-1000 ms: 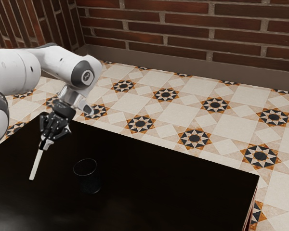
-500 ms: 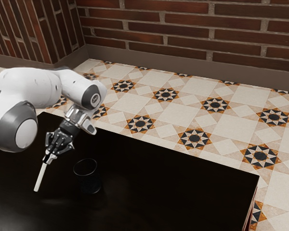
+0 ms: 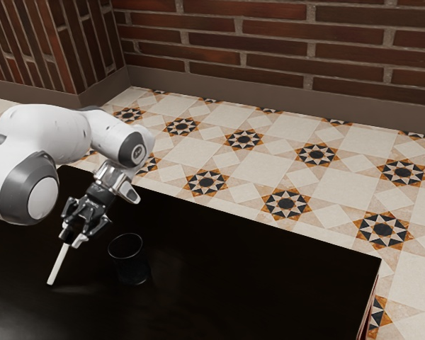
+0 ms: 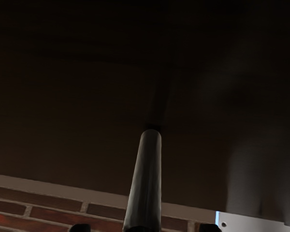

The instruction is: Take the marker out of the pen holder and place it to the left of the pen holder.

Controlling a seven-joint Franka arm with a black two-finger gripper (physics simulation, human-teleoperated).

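My gripper (image 3: 74, 237) is low over the dark table, its two fingers spread apart around the marker's upper end. The pale marker (image 3: 57, 264) leans at a tilt, its lower end at the tabletop, on the exterior view's left of the pen holder. That pen holder (image 3: 129, 261) is a dark, see-through cup standing upright, apart from the marker. In the wrist view the marker (image 4: 147, 181) runs between the widely parted tips of the gripper (image 4: 145, 228), and its far end meets its reflection on the table.
The dark table (image 3: 248, 276) extends past the pen holder to the exterior view's right. Patterned floor tiles (image 3: 287, 204) and a brick wall (image 3: 269, 42) lie beyond its edge.
Over the last second my hand moved down and slightly toward the exterior view's right with the marker. Since half a second ago the fingers have opened; the pen holder stayed put.
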